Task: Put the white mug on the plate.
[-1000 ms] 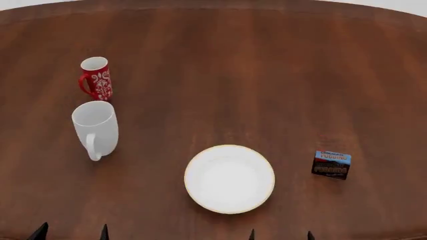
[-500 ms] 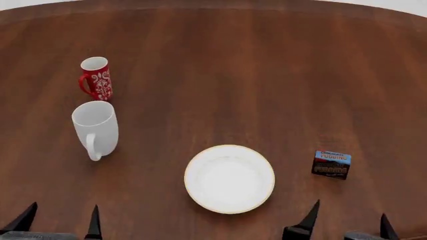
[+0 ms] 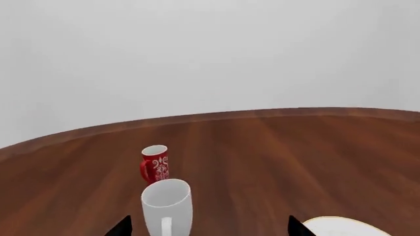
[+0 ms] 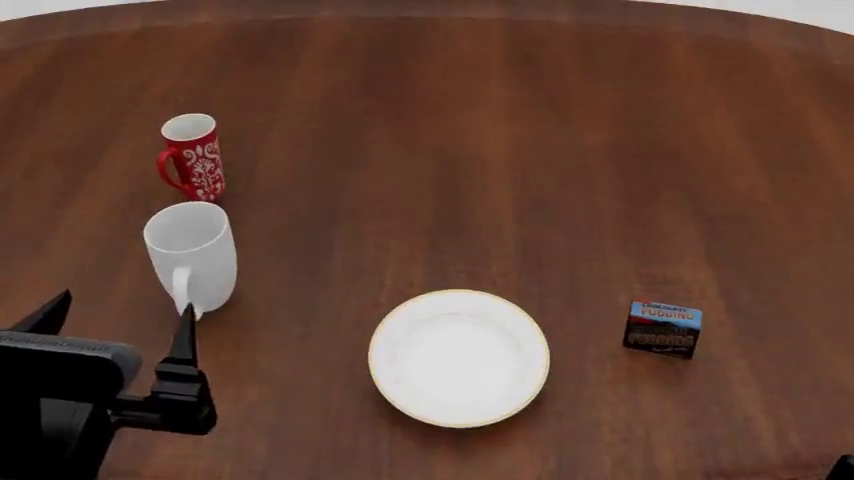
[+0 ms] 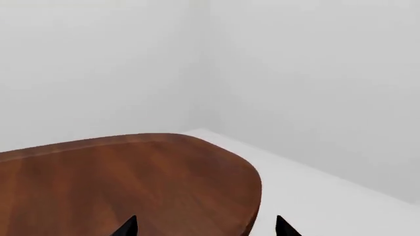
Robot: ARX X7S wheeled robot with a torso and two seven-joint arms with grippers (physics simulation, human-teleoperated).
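In the head view, the white mug is seen at the left of the frame, upright on the brown table, with its handle turned toward the lower edge of the frame. The left gripper is placed just below it in the lower left corner, its two dark fingers spread apart and empty; one fingertip is drawn close beside the handle, though contact cannot be confirmed. The mug's long axis is held vertical, its open mouth upward, so a grasp from the side is judged to be called for.

In the left wrist view the white mug is framed between the two finger tips, which suggests that it is lined up straight ahead of the jaws. The smaller red mug is found just behind it, toward the upper left.

The plate is laid at lower centre, well apart from the mug and to its right. The right gripper is shown open in its wrist view, aimed past the table edge; the left arm is plainly the nearer.

A pudding box is set right of the plate.
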